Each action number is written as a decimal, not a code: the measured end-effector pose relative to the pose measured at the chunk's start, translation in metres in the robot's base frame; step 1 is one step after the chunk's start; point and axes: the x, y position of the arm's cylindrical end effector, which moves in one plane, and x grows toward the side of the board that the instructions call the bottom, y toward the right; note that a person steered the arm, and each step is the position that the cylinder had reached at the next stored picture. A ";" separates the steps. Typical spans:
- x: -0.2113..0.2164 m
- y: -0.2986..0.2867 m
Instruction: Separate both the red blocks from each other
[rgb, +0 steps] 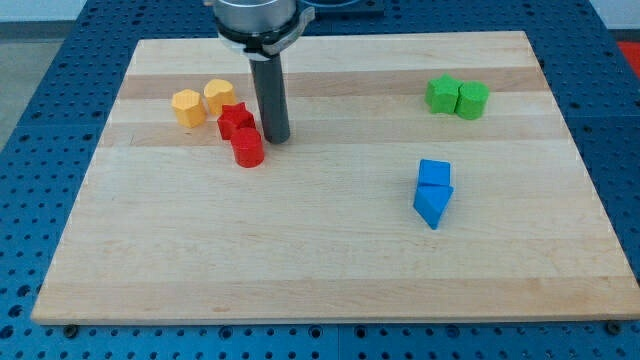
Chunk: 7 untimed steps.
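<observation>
Two red blocks touch each other at the view's upper left: a star-shaped one (235, 121) and a round cylinder (248, 147) just below and right of it. My tip (275, 137) rests on the board right beside them, on their right, close to or touching the cylinder's upper right edge. The dark rod rises straight up from there to the arm at the view's top.
Two yellow blocks (187, 107) (219, 96) sit just up-left of the red star, the nearer one touching it. Two green blocks (442, 95) (472, 100) sit at the upper right. Two blue blocks (435, 173) (433, 204) sit right of centre. The wooden board (320, 270) ends near the blue perforated table.
</observation>
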 end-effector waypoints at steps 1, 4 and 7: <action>-0.026 0.002; 0.013 -0.069; 0.044 -0.094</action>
